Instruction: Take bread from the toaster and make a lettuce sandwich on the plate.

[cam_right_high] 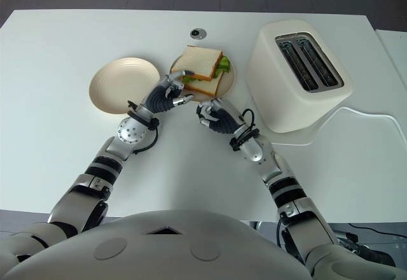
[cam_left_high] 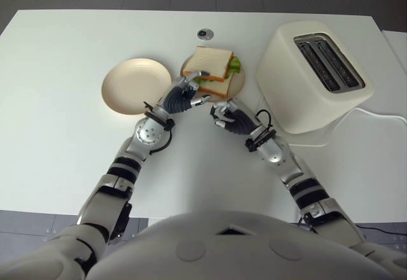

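Left eye view
Toaster (cam_left_high: 315,79): cream, upright at the right of the desk (cam_left_high: 57,57), its two slots facing up; taken as the landmark.
Plate (cam_left_high: 240,84): set just left of the toaster, apart from it.
Sandwich (cam_left_high: 210,69): laid on this plate, two bread slices stacked with lettuce (cam_left_high: 234,64) showing at the edge that faces the toaster.
Left hand (cam_left_high: 181,97): placed at the sandwich corner farthest from the toaster, on the near side.
Left fingers (cam_left_high: 196,75): narrowly parted over that corner, one laid over the top slice and another held against the near edge.
Right hand (cam_left_high: 230,116): held over the desk between the plate's near rim and the toaster's front lower corner, touching neither.
Right fingers (cam_left_high: 220,111): curled inward, with nothing held.

Right eye view
Second plate (cam_right_high: 121,86): bare and cream, seen farther left of the toaster, just beyond the sandwich plate with a narrow gap between the rims.
Grommet (cam_right_high: 199,33): a small round metal fitting in the desk, behind the sandwich and left of the toaster's far end.
Cable (cam_right_high: 369,116): white, run along the desk from the right side of the toaster.
Hands: seen close together in front of the sandwich, both left of the toaster.
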### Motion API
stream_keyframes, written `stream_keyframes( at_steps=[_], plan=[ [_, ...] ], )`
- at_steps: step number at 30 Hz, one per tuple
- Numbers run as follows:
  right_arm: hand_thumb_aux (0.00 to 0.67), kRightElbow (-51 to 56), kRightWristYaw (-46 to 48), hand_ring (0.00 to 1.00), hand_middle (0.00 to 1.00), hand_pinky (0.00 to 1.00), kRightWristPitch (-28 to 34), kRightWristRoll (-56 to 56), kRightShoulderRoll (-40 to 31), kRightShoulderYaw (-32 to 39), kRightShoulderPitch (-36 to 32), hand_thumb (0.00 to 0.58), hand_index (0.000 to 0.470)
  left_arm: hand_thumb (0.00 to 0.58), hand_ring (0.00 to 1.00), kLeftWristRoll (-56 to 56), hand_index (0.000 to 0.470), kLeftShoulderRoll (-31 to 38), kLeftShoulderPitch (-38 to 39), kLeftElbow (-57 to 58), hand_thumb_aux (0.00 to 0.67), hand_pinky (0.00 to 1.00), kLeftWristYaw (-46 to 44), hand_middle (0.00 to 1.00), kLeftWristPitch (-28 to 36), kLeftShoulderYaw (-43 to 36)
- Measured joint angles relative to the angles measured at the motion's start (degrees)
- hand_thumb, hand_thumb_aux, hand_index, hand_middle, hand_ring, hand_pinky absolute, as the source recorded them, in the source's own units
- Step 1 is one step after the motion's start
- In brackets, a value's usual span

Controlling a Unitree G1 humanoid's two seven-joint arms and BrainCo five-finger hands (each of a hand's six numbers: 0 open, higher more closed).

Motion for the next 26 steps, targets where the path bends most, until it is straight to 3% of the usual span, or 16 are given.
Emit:
stream_keyframes(
  at_steps=[1, 4, 7, 12, 26],
  plan=[
    [0.000, -2.1, -0.1, 0.00, 0.00, 0.00, -0.2, 3.5, 0.8, -1.7, 0.2, 0.000, 0.000, 0.000, 0.00, -4.3, 0.000, -0.6, 1.1, -2.8, 0.000, 0.00, -2.1, 0.00, -0.6, 0.1],
    [0.000, -8.3, 1.1, 0.00, 0.00, 0.00, -1.0, 9.4, 2.3, -3.1, 2.8, 0.000, 0.000, 0.000, 0.00, -17.0, 0.000, -1.4, 4.2, -12.3, 0.000, 0.00, -8.5, 0.00, 2.2, -0.4],
    [0.000, -14.5, 2.1, 0.00, 0.00, 0.00, -2.1, 19.3, 5.1, -5.1, 5.0, 0.000, 0.000, 0.000, 0.00, -22.6, 0.000, -2.8, 5.5, -18.6, 0.000, 0.00, -9.9, 0.00, 3.5, 1.0],
    [0.000, -16.6, 3.2, 0.00, 0.00, 0.00, -2.0, 23.4, 7.6, -7.4, 5.0, 0.000, 0.000, 0.000, 0.00, -19.3, 0.000, -5.5, 5.2, -18.1, 0.000, 0.00, -6.7, 0.00, 3.4, 5.2],
    [0.000, -16.6, 6.7, 0.00, 0.00, 0.00, -0.6, 22.3, 9.9, -8.1, 5.4, 0.000, 0.000, 0.000, 0.00, -16.2, 0.000, -7.1, 5.0, -16.7, 0.000, 0.00, -7.7, 0.00, 3.2, 6.6]
  ],
)
